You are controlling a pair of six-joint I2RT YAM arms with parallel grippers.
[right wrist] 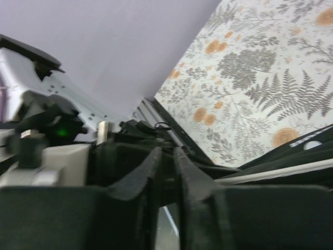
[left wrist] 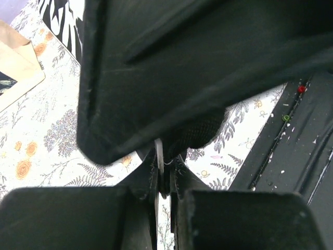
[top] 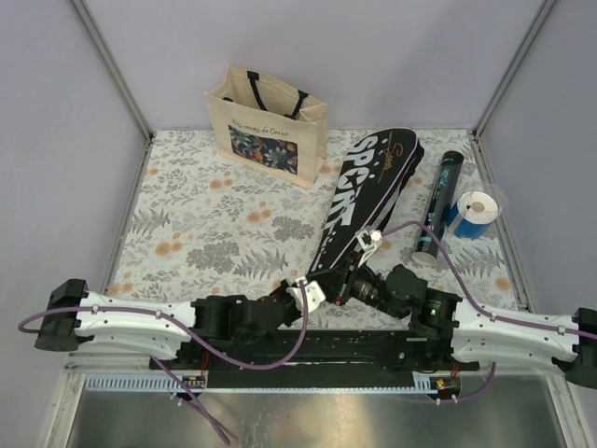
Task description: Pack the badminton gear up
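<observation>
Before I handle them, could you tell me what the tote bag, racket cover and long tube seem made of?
The tote bag looks like matte beige canvas: creased, no shine. The racket cover looks like black synthetic fabric, perhaps nylon: faint sheen, soft folds. The long tube looks like glossy plastic or coated card: smooth highlights.

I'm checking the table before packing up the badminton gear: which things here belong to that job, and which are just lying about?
Belongs to the job:
SPORT racket cover
long black tube
floral tote bag

Just lying about:
blue-and-white roll
</observation>
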